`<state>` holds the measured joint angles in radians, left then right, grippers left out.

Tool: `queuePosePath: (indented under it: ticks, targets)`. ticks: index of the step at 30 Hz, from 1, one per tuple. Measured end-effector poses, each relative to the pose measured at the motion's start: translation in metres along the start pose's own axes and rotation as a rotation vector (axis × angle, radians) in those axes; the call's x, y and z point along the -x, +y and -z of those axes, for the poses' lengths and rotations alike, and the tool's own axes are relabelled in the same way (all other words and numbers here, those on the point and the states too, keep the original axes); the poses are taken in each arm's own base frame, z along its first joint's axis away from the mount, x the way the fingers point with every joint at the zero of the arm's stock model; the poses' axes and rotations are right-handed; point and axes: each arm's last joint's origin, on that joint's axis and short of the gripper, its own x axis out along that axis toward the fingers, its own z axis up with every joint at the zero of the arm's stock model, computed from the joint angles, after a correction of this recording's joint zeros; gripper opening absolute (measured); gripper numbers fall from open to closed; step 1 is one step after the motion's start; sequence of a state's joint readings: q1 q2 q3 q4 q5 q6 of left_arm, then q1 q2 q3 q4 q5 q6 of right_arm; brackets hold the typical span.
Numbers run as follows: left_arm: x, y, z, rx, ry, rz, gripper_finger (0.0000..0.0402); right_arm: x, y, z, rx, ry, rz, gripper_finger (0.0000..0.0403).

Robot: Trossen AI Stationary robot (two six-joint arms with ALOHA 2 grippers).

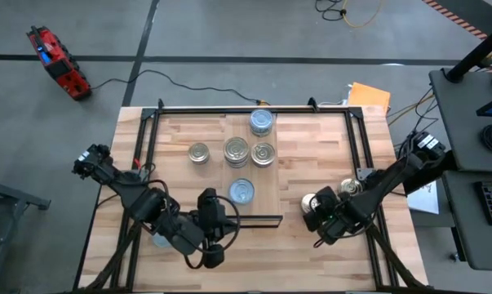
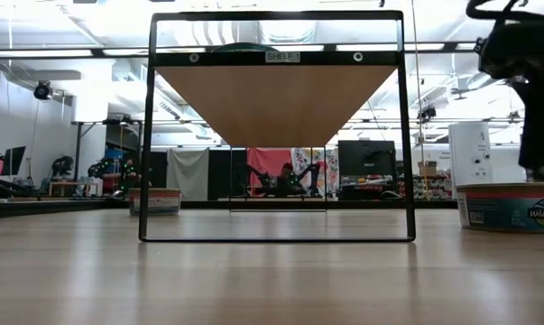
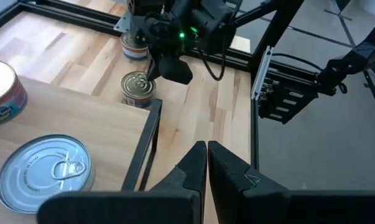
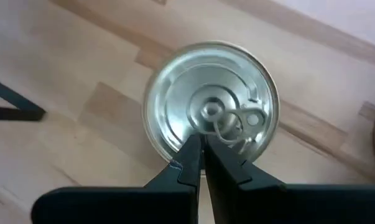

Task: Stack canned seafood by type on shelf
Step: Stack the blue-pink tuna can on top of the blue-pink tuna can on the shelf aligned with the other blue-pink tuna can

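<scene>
The shelf [image 1: 221, 155] stands on the wooden table [image 1: 311, 253] as a pale plank in a black metal frame, labelled on its top bar in the low view. Four tins of canned seafood rest on it: a blue-grey-topped tin [image 1: 261, 122] at the far edge, two ringed silver-gold tins in a row in front of it [image 1: 199, 153] [image 1: 236, 150] [image 1: 263, 153], and another blue-grey tin [image 1: 241, 191] near the front edge. All tins in view are sealed, pull tabs flat; contents cannot be seen. Off the shelf, on the table's right side, a ringed tin [image 1: 310, 202] sits directly below the right gripper [image 4: 201, 155], whose fingers are pressed together just above the lid, holding nothing; a second tin [image 1: 351, 189] stands just beside the right arm. The left gripper [image 3: 207, 163] hangs at the shelf's front left corner, fingers likewise closed and empty. A printed tin [image 2: 508, 206] shows at the right edge of the low view.
</scene>
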<state>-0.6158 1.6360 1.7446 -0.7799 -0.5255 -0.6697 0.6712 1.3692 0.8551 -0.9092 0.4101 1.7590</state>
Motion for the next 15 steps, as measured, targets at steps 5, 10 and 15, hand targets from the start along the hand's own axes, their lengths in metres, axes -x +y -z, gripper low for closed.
queuePosePath:
  ticks: [5, 10, 15]
  targets:
    - [0.002, -0.003, 0.002, 0.009, 0.004, 0.008, 0.0000, -0.011, 0.008, 0.007, 0.025, 0.025, -0.052, 0.0012]
    - [0.002, -0.003, 0.003, 0.019, 0.005, 0.011, 0.0000, -0.020, 0.019, 0.014, 0.010, 0.047, -0.094, 0.0012]
    - [0.002, -0.003, 0.003, 0.020, 0.006, 0.012, 0.0000, -0.025, 0.039, 0.029, 0.045, 0.124, -0.197, 0.0012]
